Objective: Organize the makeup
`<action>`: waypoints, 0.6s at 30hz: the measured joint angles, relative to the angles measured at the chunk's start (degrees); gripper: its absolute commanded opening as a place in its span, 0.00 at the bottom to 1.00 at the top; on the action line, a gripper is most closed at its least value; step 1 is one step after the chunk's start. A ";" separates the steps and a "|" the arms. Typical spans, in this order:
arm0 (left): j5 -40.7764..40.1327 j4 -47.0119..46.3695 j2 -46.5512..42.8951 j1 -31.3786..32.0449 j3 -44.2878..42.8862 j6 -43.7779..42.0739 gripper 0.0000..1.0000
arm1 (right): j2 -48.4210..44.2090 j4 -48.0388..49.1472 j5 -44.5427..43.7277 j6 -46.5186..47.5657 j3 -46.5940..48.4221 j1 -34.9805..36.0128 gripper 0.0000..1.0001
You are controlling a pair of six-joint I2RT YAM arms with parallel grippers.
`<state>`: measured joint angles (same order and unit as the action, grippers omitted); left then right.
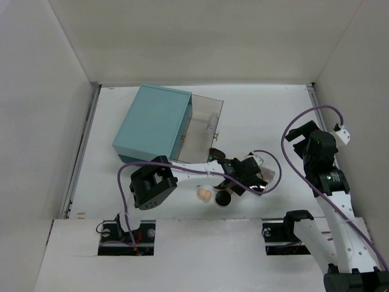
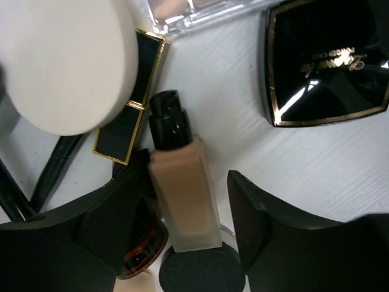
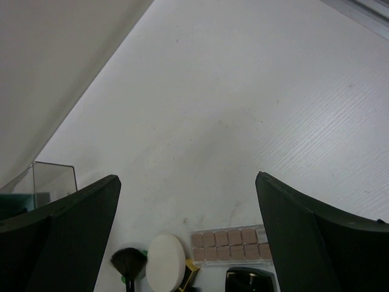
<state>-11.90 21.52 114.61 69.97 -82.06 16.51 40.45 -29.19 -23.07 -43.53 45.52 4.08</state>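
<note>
Left gripper [image 2: 185, 207] low over the makeup pile mid-bench [image 1: 261, 115], jaws half spread and straddling the small beige bottle [image 2: 181, 182]. A thin strip of bench shows between the bottle and the right-hand finger; contact on the other side can't be told, so no firm pinch visible. The bottle lies flat, black cap pointing away from the wrist, base touching a round black lid [image 2: 200, 272]. Just left of the bottle is a black gold-edged case [image 2: 130, 97], partly under the round white puff [image 2: 61, 61]. Black brush handles [image 2: 48, 176] sit left of that. A black compact [image 2: 325, 58] is to the right, apart from the bottle, and a clear palette [image 2: 194, 9] is at the far side. Peach sponge [image 1: 205, 194] and a round black compact [image 1: 223, 199] are on the near side of the pile. Teal box [image 1: 155, 123] far left with a clear tray [image 1: 203, 131] beside it. Right gripper [image 3: 187, 182] at far right, above bare bench, jaws spread wide, holding nothing.
</note>
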 measured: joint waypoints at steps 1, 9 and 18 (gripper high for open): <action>0.13 0.09 0.09 0.24 0.00 0.09 0.56 | 0.02 0.02 0.00 0.00 -0.22 0.00 0.98; 0.20 0.39 0.57 2.40 0.44 0.46 0.48 | -0.42 -0.04 0.00 -0.02 -0.81 0.00 0.98; 0.11 0.66 1.79 2.01 -0.46 0.61 0.05 | -1.16 0.02 0.02 -0.04 -1.42 0.00 0.97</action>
<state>-11.79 22.17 116.40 71.99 -82.52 17.12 39.29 -29.17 -23.05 -43.57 44.10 4.08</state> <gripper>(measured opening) 0.344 0.969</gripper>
